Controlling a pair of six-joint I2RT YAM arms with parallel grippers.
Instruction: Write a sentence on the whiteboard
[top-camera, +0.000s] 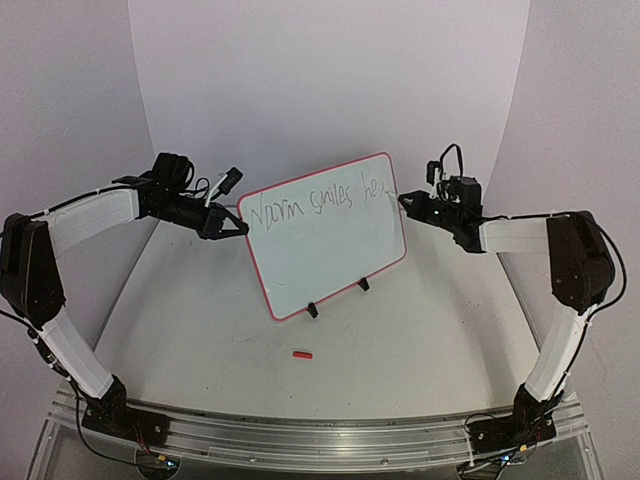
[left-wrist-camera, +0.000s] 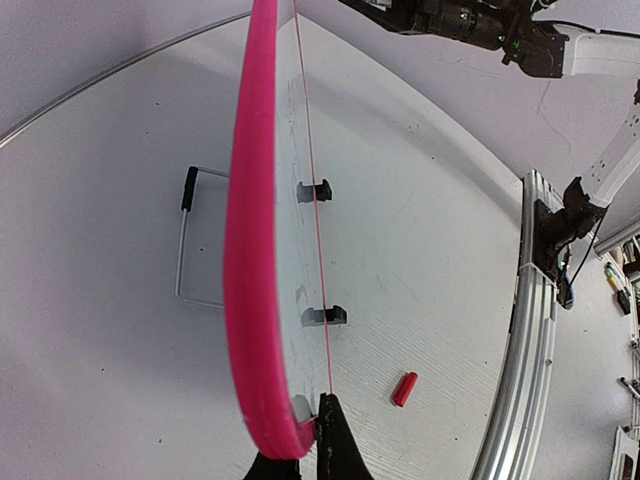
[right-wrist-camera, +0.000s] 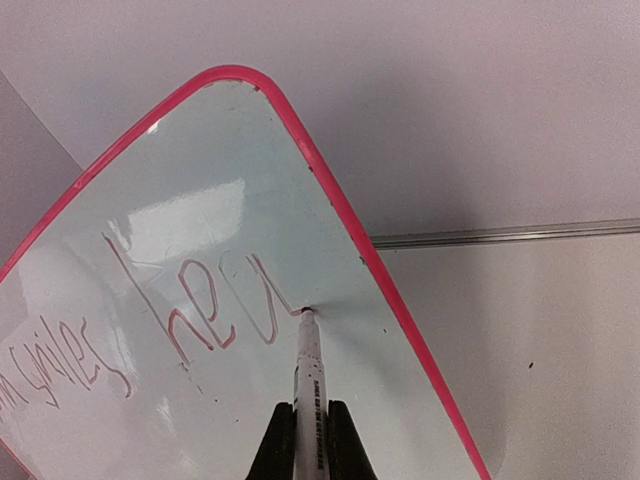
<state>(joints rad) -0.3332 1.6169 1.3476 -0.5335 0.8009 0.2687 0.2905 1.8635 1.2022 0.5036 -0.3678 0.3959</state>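
The whiteboard (top-camera: 330, 240) stands tilted on two black clip feet mid-table, pink rim all round. The sentence (top-camera: 315, 203) runs along its top, reading roughly "Norm smiles her". My left gripper (top-camera: 237, 226) is shut on the board's left edge; in the left wrist view the pink rim (left-wrist-camera: 250, 250) sits clamped between my fingertips (left-wrist-camera: 340, 445). My right gripper (top-camera: 412, 203) is shut on a white marker (right-wrist-camera: 309, 385), whose tip touches the board just after the last letters (right-wrist-camera: 215, 310), near the right rim.
A small red marker cap (top-camera: 302, 354) lies on the table in front of the board, also in the left wrist view (left-wrist-camera: 404, 389). A wire stand (left-wrist-camera: 185, 240) lies behind the board. An aluminium rail (top-camera: 320, 432) runs along the near edge.
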